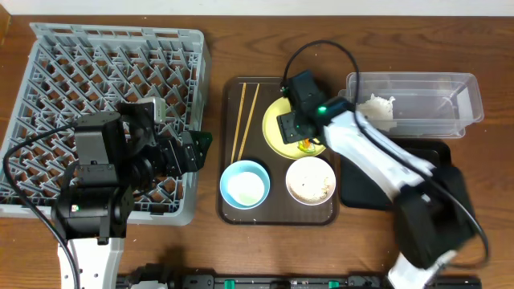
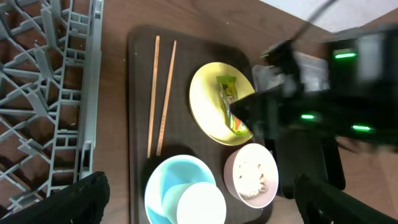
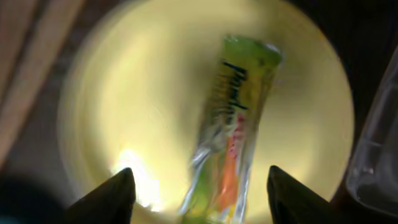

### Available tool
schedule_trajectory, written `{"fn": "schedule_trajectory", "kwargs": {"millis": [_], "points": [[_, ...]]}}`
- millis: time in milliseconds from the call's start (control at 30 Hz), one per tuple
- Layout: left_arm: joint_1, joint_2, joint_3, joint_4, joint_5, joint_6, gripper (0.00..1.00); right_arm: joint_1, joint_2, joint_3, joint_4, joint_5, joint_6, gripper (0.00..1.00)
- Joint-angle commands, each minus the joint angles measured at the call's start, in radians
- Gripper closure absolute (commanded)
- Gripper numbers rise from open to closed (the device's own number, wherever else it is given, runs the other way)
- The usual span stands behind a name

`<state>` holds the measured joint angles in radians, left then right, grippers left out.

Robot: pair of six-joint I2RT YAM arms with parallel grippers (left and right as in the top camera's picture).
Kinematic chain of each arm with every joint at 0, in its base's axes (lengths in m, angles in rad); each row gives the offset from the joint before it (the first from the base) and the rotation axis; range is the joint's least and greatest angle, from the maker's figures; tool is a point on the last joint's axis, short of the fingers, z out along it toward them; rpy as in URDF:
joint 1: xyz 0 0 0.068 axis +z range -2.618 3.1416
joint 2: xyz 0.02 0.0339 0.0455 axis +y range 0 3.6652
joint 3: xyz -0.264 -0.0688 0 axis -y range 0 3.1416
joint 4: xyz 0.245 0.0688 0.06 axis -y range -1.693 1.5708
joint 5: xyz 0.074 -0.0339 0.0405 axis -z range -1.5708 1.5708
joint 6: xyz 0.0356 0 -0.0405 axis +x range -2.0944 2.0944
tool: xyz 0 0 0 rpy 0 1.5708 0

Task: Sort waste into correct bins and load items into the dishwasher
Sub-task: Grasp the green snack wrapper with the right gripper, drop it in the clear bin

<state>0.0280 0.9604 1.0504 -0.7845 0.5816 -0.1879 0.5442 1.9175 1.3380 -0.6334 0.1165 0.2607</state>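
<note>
Snack wrapper (image 3: 233, 130), orange and green, lying flat on the round yellow plate (image 3: 124, 93), stretched lengthwise across the middle with the green end farthest from the right wrist camera. Right end effector (image 3: 202, 199) released, low over the plate, dark fingers (image 3: 106, 199) spread to either side of the wrapper's near end and not clenched on it; contact with the foil impossible to tell. Plate on the brown serving tray (image 1: 233, 207), at its far right part. Also on that tray: a pair of thin wooden chopsticks (image 1: 245, 120) side by side along the left, a light blue bowl (image 1: 245, 185) at the near left, and a white bowl (image 1: 310, 181) just beside it at the near right. Whitish rice scraps (image 2: 252, 177) inside the white bowl. Pale round patch inside the blue bowl, nature unclear. Clear plastic tub (image 1: 434, 100) to the right of the serving tray at the far side, with a crumpled white tissue (image 1: 377, 108) at its left end. Shallow black tray (image 1: 357, 189) just in front of the tub, partly hidden under the right arm. Large grey dish rack (image 1: 80, 64) on the left of the wooden worktop (image 1: 241, 40). Left end effector (image 2: 200, 186) released too, fingers wide apart, holding nothing, above the gap between the rack and the serving tray, with the blue bowl seen between them.
</note>
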Motion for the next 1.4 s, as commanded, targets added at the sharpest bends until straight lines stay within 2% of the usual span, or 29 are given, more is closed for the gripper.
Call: {"fn": "schedule_trajectory", "kwargs": {"millis": [0, 67, 100, 133, 233, 267, 433, 633, 900, 933, 1067, 1267, 1333, 1367], "points": [[0.003, -0.001, 0.016, 0.000, 0.017, -0.009, 0.04, 0.000, 0.067, 0.002, 0.005, 0.081, 0.050, 0.39], [0.003, -0.001, 0.016, 0.000, 0.017, -0.009, 0.04, 0.000, 0.085, 0.002, 0.010, 0.071, 0.061, 0.43], [0.003, -0.001, 0.016, 0.000, 0.017, -0.009, 0.04, -0.001, 0.086, 0.002, 0.013, 0.060, 0.061, 0.51], [0.003, -0.001, 0.016, 0.000, 0.017, -0.009, 0.04, -0.002, 0.085, 0.002, 0.014, 0.051, 0.061, 0.65], [0.003, -0.001, 0.016, 0.000, 0.017, -0.009, 0.04, -0.014, 0.058, 0.013, 0.004, 0.032, 0.061, 0.96], [0.003, -0.001, 0.016, 0.000, 0.017, -0.009, 0.04, -0.022, 0.041, 0.017, -0.005, 0.031, 0.061, 0.99], [0.003, -0.001, 0.016, 0.000, 0.017, -0.009, 0.04, -0.111, -0.112, 0.026, -0.037, -0.021, 0.061, 0.99], [0.003, -0.001, 0.016, 0.000, 0.017, -0.009, 0.04, -0.338, -0.300, 0.025, -0.058, -0.182, 0.061, 0.99], [0.003, -0.001, 0.016, 0.000, 0.017, -0.009, 0.04, -0.524, -0.265, 0.012, -0.111, -0.113, 0.103, 0.98], [0.003, -0.001, 0.016, 0.000, 0.017, -0.009, 0.04, -0.535, -0.252, 0.012, -0.110, -0.087, 0.125, 0.96], [0.003, -0.001, 0.016, 0.000, 0.017, -0.009, 0.04, -0.552, -0.229, 0.012, -0.100, -0.121, 0.135, 0.72], [0.003, -0.001, 0.016, 0.000, 0.017, -0.009, 0.04, -0.536, -0.276, 0.016, -0.081, -0.359, 0.070, 0.61], [0.003, -0.001, 0.016, 0.000, 0.017, -0.009, 0.04, -0.525, -0.300, 0.016, -0.083, -0.364, 0.069, 0.57], [0.003, -0.001, 0.016, 0.000, 0.017, -0.009, 0.04, -0.522, -0.311, 0.016, -0.085, -0.354, 0.071, 0.51]]}}
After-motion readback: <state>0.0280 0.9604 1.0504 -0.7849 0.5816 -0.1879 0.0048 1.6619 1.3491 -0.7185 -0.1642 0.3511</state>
